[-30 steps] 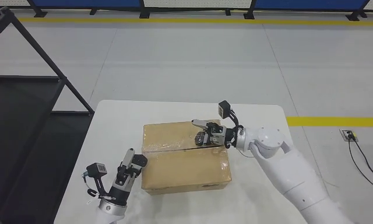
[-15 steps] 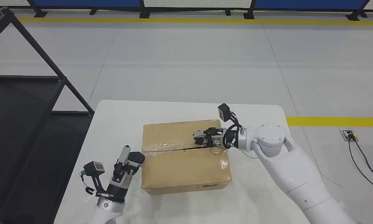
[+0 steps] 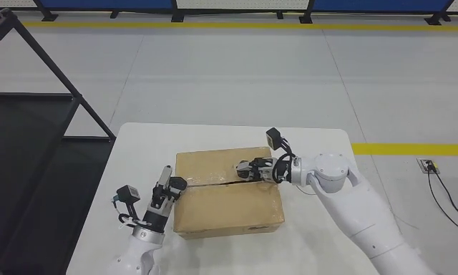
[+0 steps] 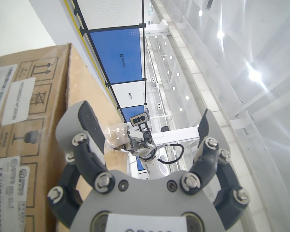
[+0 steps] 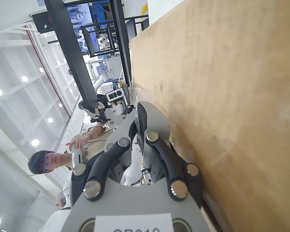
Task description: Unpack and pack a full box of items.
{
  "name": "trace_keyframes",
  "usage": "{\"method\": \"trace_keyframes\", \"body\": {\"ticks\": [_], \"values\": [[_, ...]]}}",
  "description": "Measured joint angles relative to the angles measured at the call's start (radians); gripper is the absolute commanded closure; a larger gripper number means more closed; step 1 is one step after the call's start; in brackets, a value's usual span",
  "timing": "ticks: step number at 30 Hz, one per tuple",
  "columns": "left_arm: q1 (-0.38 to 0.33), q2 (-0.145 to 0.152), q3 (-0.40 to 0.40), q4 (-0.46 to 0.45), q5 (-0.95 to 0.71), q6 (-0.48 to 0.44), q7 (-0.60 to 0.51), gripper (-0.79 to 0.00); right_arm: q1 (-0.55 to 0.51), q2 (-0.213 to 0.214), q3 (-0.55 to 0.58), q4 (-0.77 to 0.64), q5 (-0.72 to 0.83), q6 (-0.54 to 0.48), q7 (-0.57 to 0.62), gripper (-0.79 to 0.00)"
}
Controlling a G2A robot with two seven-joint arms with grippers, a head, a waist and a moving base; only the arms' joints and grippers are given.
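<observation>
One closed cardboard box sits on the white counter, directly under the right tool. That tool is pinched shut on crinkled clear tape at the top seam, likely to peel it open. The left tool gapes wide and empty, with the box's end wall just beside it, probably to brace the box.

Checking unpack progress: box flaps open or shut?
Shut. Both flaps of the box lie flat, meeting at the seam beside the right end effector.
</observation>
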Motion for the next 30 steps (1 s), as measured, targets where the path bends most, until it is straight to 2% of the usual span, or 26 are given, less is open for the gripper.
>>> {"method": "trace_keyframes", "body": {"ticks": [15, 30], "values": [[-0.011, -0.003, 0.008, 0.041, 0.000, -0.008, -0.005, -0.785, -0.055, 0.007, 0.025, -0.108, -0.022, -0.022, 0.001, 0.000], [-0.029, -0.006, 0.017, 0.057, -0.003, -0.001, -0.015, -0.785, -0.210, 0.035, 0.112, -0.322, -0.029, -0.041, -0.047, 0.000]]}}
